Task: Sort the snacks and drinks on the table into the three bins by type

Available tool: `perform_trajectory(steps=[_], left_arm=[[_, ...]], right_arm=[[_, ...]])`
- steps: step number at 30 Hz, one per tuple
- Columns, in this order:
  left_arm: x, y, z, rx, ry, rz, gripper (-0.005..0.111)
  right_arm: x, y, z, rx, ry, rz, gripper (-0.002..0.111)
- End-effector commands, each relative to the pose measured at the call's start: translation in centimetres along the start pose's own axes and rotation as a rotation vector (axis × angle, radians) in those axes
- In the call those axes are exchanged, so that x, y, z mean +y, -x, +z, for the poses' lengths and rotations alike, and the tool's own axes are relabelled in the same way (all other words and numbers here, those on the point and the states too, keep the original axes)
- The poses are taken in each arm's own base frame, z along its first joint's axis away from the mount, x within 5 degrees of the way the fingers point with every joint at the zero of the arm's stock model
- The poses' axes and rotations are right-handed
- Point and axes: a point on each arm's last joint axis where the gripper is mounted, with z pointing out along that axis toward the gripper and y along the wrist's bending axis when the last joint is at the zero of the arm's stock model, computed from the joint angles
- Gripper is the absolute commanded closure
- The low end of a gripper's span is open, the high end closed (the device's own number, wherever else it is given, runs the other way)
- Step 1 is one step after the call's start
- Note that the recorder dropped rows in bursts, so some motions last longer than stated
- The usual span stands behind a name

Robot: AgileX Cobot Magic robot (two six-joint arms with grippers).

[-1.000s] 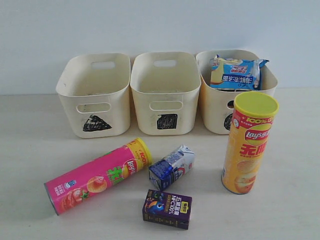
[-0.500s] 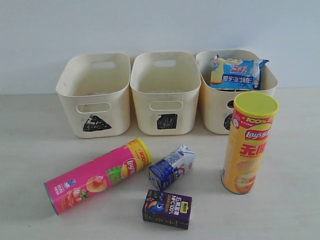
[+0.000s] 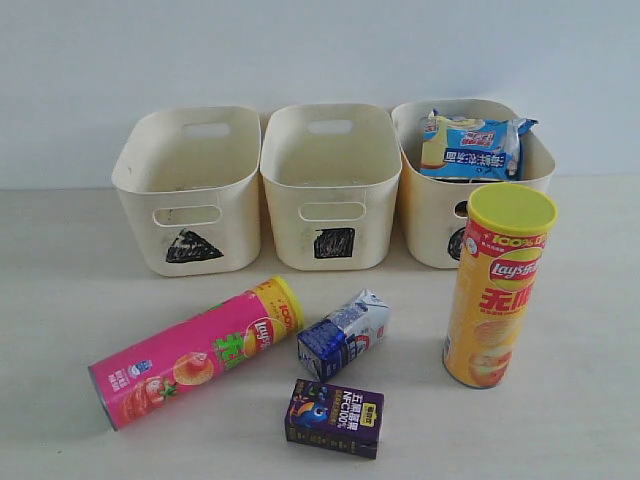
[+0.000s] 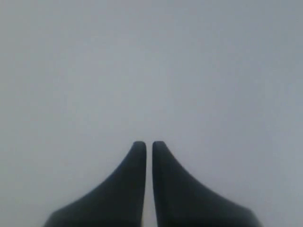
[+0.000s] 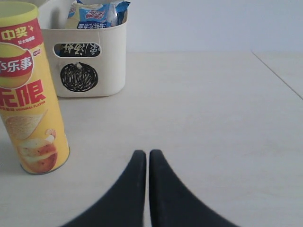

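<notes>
The yellow chip tube point(image 3: 500, 290) is standing upright on the worktop's point(image 3: 60, 300) right side, just in front of the circle bin point(image 3: 425, 225). The right fingers point(image 5: 132, 189) and left fingers point(image 4: 132, 189) are both clenched and empty, and the right fingers are sitting nearer the tube.

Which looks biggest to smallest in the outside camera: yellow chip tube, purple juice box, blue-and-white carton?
Largest: yellow chip tube.
Then: purple juice box and blue-and-white carton look alike; the box is nearer the camera, so unsure.

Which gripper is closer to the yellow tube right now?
Right. The right gripper is shut, close by the upright yellow tube; the left gripper faces only blank grey, no tube in sight.
</notes>
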Motion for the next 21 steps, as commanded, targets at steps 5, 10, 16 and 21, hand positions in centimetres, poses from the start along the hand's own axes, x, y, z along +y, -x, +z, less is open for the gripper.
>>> perform_trajectory(steps=[5,10,16,21], left_arm=[[-0.6,0.6,7.2,0.188,0.053,0.013,0.102],[-0.1,-1.4,11.8,0.43,0.098,0.132,0.102],[1.3,-4.5,15.7,0.837,0.133,0.412,0.102],[2.1,-6.1,16.7,1.055,0.124,0.542,0.102]], right_arm=[[0.0,0.0,0.0,-0.011,0.001,-0.003,0.108],[0.0,0.0,0.0,-0.013,0.001,-0.003,0.108],[0.0,0.0,0.0,-0.013,0.001,-0.003,0.108],[0.0,0.0,0.0,-0.011,0.001,-0.003,0.108]])
